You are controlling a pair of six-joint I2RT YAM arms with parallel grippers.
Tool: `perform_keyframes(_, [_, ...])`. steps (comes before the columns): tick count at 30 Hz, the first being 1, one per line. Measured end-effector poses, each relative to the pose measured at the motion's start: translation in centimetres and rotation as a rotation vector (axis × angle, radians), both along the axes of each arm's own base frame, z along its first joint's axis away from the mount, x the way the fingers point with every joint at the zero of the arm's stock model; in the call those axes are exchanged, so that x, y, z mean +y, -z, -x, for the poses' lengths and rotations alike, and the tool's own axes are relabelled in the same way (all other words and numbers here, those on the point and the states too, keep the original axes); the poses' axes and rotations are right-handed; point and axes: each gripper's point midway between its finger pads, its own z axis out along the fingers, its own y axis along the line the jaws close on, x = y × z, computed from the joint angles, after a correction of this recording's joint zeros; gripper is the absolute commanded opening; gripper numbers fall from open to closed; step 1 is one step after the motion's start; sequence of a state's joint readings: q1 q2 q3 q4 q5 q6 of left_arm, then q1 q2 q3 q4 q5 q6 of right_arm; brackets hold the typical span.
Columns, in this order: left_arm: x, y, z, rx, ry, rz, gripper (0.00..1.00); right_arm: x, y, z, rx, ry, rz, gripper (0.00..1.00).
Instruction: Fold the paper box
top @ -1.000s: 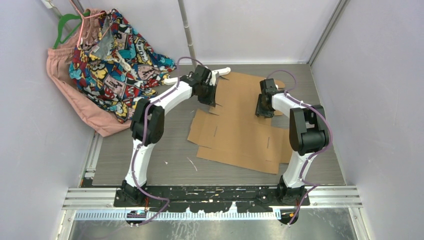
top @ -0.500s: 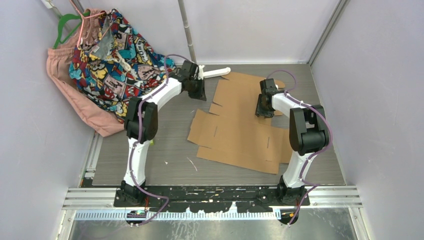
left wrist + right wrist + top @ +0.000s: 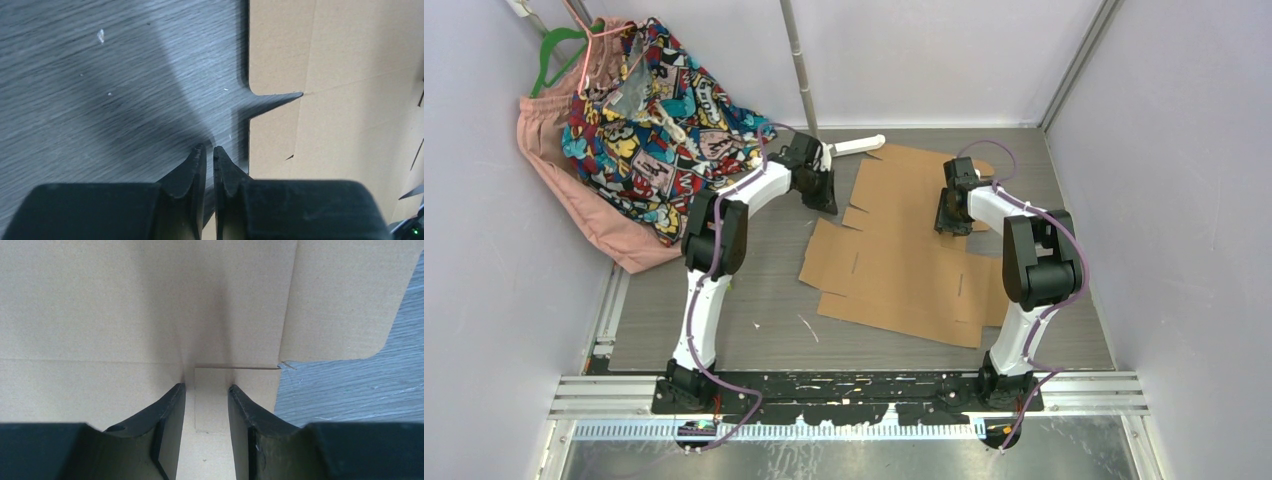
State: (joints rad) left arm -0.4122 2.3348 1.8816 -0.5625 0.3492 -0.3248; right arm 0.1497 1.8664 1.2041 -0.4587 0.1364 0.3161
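**Cardboard flat as left arm backs off**

Brown and die-cut, the corrugated cardboard paper box (image 3: 904, 255) lies unfolded on the grey wood-grain table (image 3: 724, 300), right of centre. A second ago the left gripper (image 3: 209, 148) was over its far-left flap. Now it has drawn back over bare table just beside that edge, fingers nearly together and empty. The right gripper (image 3: 206, 387) has not moved: jaws partly apart, straddling a small cut tab, clamping nothing. No flap stands up, so folding likely needs a fresh approach.
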Motion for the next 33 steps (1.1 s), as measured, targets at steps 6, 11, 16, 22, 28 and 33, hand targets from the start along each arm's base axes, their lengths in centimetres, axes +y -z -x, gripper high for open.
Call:
perform_keyframes(6, [-0.6, -0.2, 0.0, -0.001, 0.006, 0.017, 0.14, 0.0, 0.0, 0.0, 0.001, 0.000, -0.001, 0.43])
perform_keyframes(11, [-1.8, -0.2, 0.4, -0.004, 0.034, 0.034, 0.15, 0.1, 0.0, 0.1, 0.004, -0.003, -0.002, 0.43])
perform_keyframes(16, [-3.5, -0.2, 1.3, -0.004, 0.072, 0.048, 0.15, 0.2, 0.0, 0.1, 0.006, -0.006, -0.003, 0.43])
perform_keyframes(22, [-4.7, -0.2, 2.2, 0.003, 0.101, 0.066, 0.16, 0.2, 0.0, 0.2, 0.006, -0.006, -0.003, 0.43])
perform_keyframes(28, [-5.3, -0.4, 2.5, 0.008, 0.104, 0.082, 0.30, 0.3, 0.0, 0.1, 0.006, -0.007, -0.004, 0.43])
perform_keyframes(33, [-5.8, -0.7, 2.8, 0.008, 0.108, 0.089, 0.34, 0.3, 0.0, 0.2, 0.006, -0.007, -0.004, 0.43])
